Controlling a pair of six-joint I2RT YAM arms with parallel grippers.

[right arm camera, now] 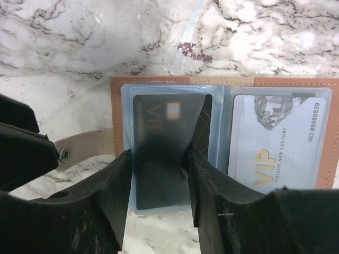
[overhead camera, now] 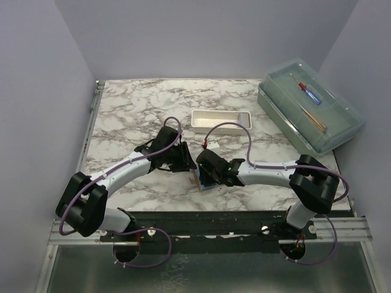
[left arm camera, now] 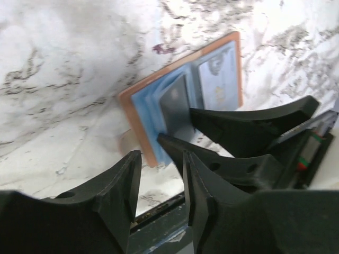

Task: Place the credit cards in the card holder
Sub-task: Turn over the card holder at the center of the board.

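- Card holder [right arm camera: 116,106] is seen laid open and flat on the marble surface [overhead camera: 134,110], low in the middle of the top view and largely covered there by the right arm.
- Its tan outer edge and its two blue-grey inner panels are shown in the right wrist view.
- A strap [right arm camera: 87,144] with a small snap is stretched out from its left side.
- A dark card [right arm camera: 159,121] marked VIP is seated partway in the left panel's clear pocket, with part of its right side uncovered.
- The right pincer [right arm camera: 159,159] is closed on that dark card, one finger pressed against each long edge.
- A pale card [right arm camera: 275,143], also marked VIP, is lodged in the right panel's pocket.
- The left pincer [left arm camera: 159,174] is held open just beside the card holder's near edge, with nothing gripped between its fingers.
- A white tray [overhead camera: 221,126] is set on the surface above centre in the top view.
- A clear lidded box [overhead camera: 278,113] is placed at the upper right.
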